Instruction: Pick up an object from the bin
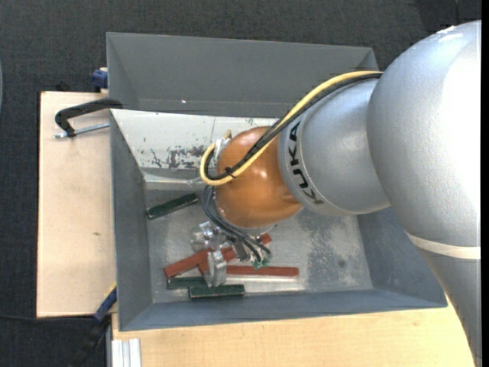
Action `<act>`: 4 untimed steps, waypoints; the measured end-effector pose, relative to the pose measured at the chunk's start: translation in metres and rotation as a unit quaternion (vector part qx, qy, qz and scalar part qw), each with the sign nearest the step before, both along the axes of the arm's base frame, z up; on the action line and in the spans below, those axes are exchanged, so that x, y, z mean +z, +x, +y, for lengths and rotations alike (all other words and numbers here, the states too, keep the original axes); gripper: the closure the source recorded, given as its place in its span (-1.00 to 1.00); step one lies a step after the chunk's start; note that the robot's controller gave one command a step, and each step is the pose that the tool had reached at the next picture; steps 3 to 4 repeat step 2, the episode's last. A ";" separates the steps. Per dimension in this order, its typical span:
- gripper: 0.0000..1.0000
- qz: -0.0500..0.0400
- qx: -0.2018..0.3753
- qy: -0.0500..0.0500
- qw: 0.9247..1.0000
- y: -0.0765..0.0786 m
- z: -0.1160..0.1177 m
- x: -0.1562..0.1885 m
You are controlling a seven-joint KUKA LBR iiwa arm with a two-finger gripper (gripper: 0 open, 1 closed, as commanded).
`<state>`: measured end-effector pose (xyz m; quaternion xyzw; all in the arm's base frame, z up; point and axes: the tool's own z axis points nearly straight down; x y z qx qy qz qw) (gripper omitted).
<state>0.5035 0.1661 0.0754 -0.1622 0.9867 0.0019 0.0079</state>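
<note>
Presently the gripper (215,257), its opening not discernible, hangs low over a red flat stick (186,265), with a second red stick (263,271) and a dark green stick (218,290) just beside the gripper, so a closing grip might catch two sticks or slip off.

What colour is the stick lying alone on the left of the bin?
Dark green; the stick shows best in the camera view.
</note>
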 end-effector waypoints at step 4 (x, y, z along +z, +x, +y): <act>1.00 0.005 0.033 -0.002 0.999 0.018 0.030 0.134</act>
